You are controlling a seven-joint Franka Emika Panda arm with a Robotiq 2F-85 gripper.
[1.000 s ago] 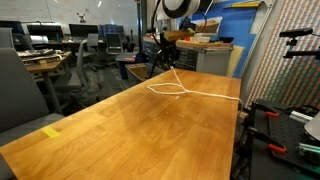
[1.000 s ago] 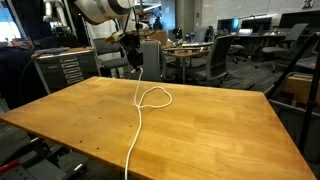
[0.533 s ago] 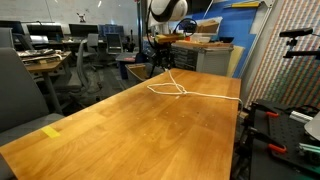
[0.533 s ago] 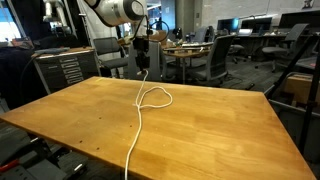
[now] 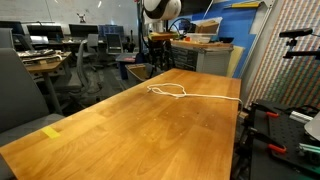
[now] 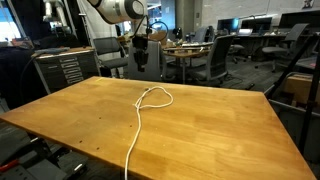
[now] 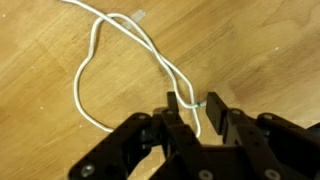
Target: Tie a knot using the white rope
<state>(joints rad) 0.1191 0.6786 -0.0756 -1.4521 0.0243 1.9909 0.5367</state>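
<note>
The white rope (image 5: 170, 91) lies slack on the wooden table (image 5: 130, 130) near its far end. It forms a loose loop (image 6: 152, 97), and one long tail runs across to the table's edge (image 6: 130, 160). My gripper (image 5: 160, 55) hangs above the loop (image 6: 141, 58) with no rope rising to it. In the wrist view the gripper (image 7: 193, 108) is open. The loop (image 7: 80, 85) spreads out on the wood below, and a strand with a green mark shows through the gap between the fingers (image 7: 215, 108).
A yellow tape patch (image 5: 52, 130) sits near the table's front corner. A grey chair (image 5: 20, 90) stands beside the table, with black stands and gear (image 5: 290, 120) on the opposite side. Office chairs and desks (image 6: 215, 55) fill the room behind.
The rope was held up taut from the table by the shut gripper. The jaws have parted, the rope has dropped flat, and the gripper has moved slightly sideways.
</note>
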